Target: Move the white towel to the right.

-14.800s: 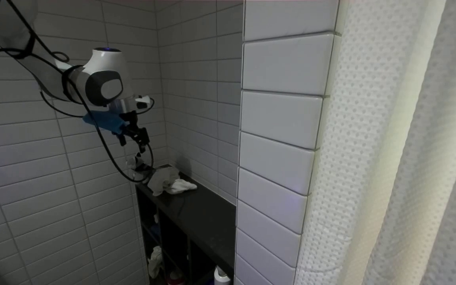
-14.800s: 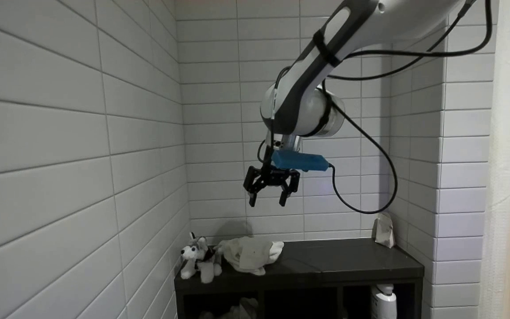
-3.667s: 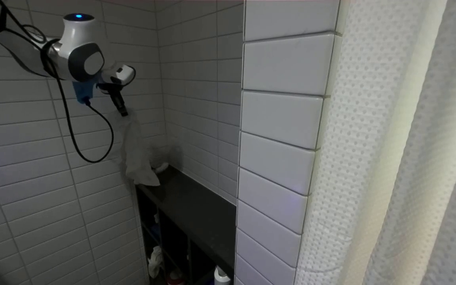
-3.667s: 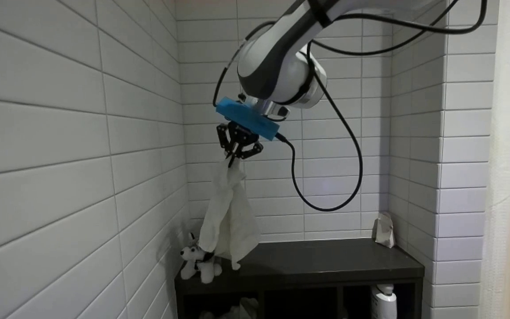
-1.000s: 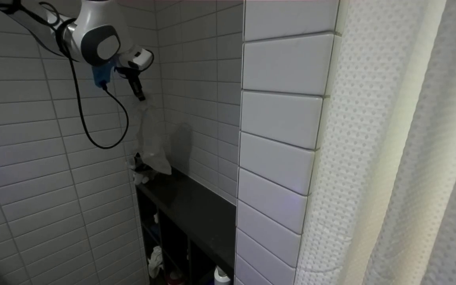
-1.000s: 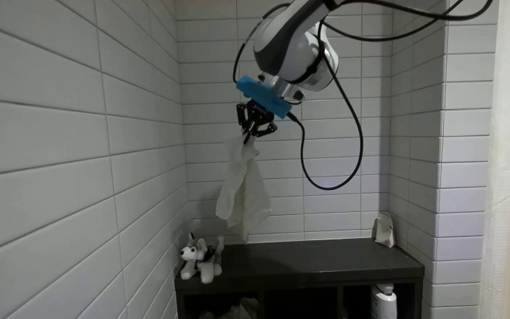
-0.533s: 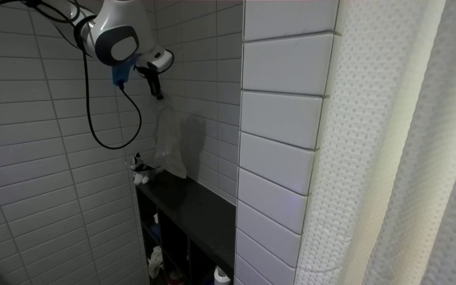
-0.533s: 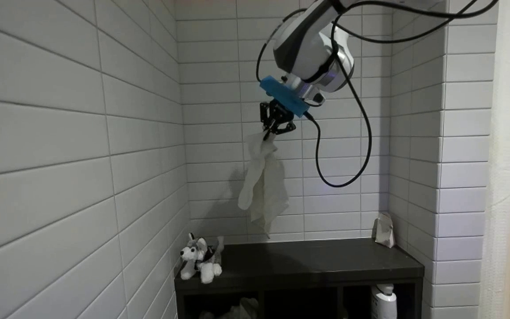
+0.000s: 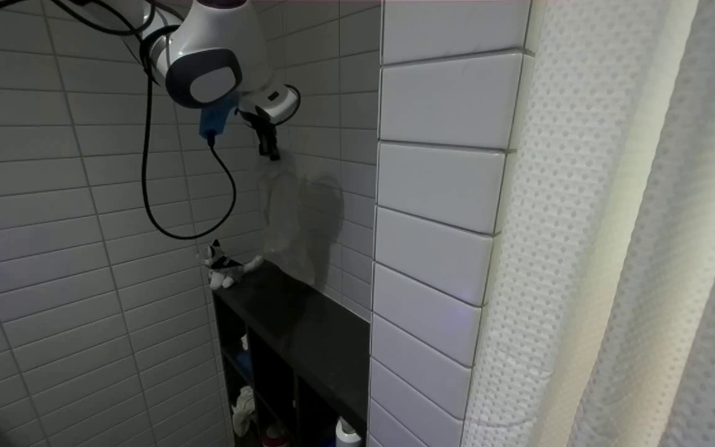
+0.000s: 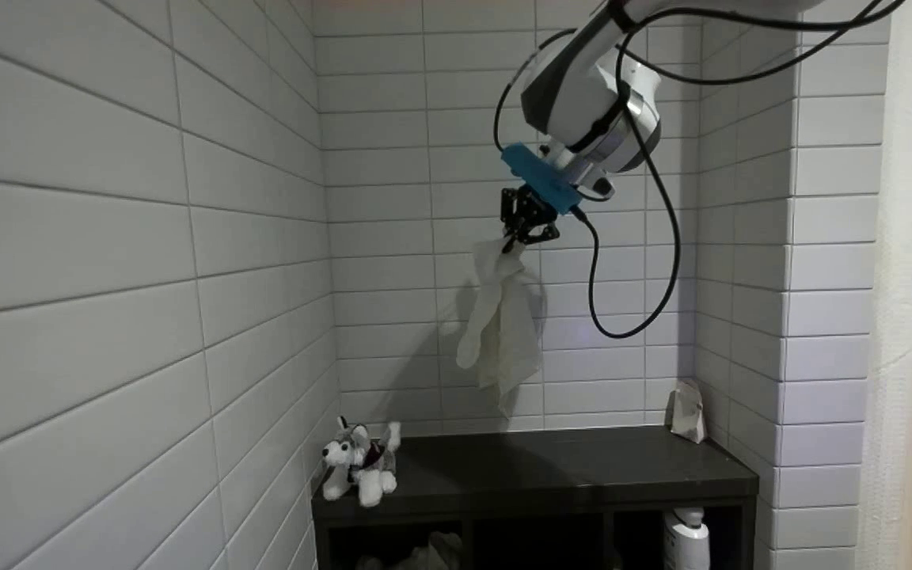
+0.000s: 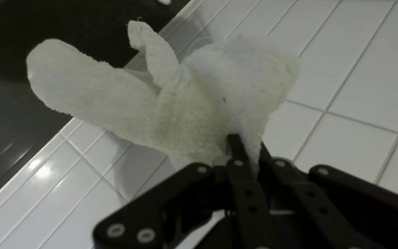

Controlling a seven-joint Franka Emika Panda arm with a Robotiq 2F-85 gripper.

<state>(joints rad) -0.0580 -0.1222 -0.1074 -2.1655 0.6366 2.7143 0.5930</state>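
The white towel hangs in loose folds from my gripper, well above the dark shelf top. In an exterior view it shows dimly under the gripper, in front of the tiled wall with its shadow alongside. Seen from the wrist, the two black fingers of the gripper pinch a narrow part of the towel, and the rest spreads out beyond the fingertips. The pinched part itself is partly hidden between the fingers.
A grey-and-white toy dog sits at one end of the dark shelf top. A small pale packet stands at the opposite end. Compartments below hold a white bottle and a bunched cloth. Tiled walls close in the shelf.
Earliest, the towel lay bunched beside the toy dog under my open gripper. Since then it was gripped and lifted. Over the last second gripper and towel moved right, away from the dog.
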